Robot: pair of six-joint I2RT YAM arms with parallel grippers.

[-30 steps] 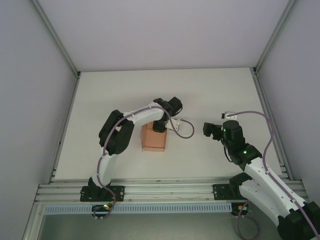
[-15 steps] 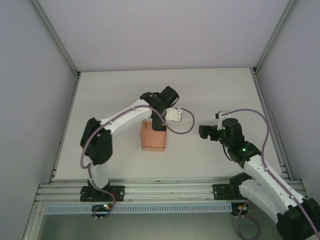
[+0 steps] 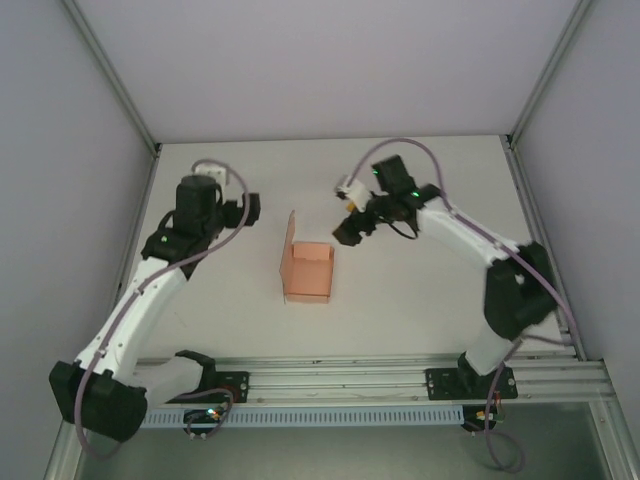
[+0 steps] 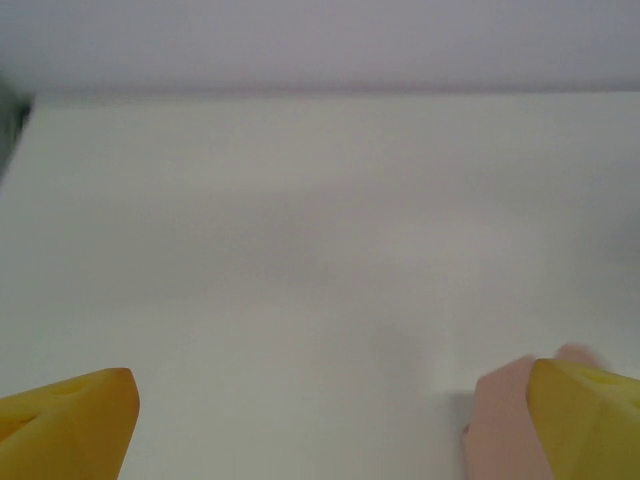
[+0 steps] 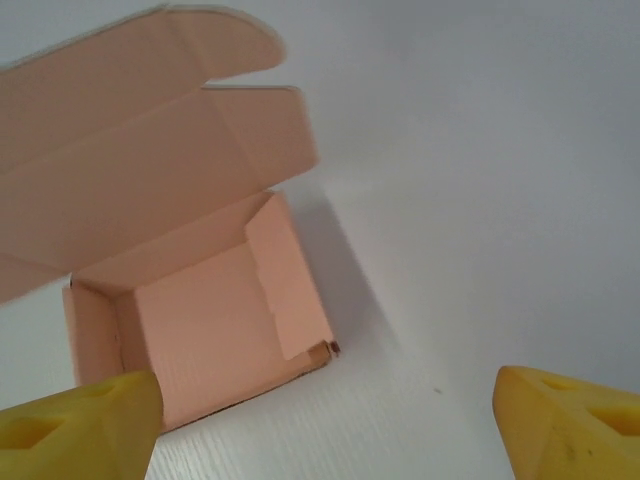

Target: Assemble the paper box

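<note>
Your paper box (image 3: 307, 272) sits upright near the middle of the counter (image 3: 430, 300), walls formed, its lid (image 5: 140, 150) standing open along the left side, so closing it looks like the step left. Nothing lies inside. Your right pincer (image 3: 345, 233) hovers just past the far right corner, spread and empty, facing the cavity, likely to reach the lid. Your left pincer (image 3: 250, 208) hangs apart on the left, spread wide, gripping nothing

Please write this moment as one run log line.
paper box: lid up | left gripper: open, away | right gripper: open, near box
</note>
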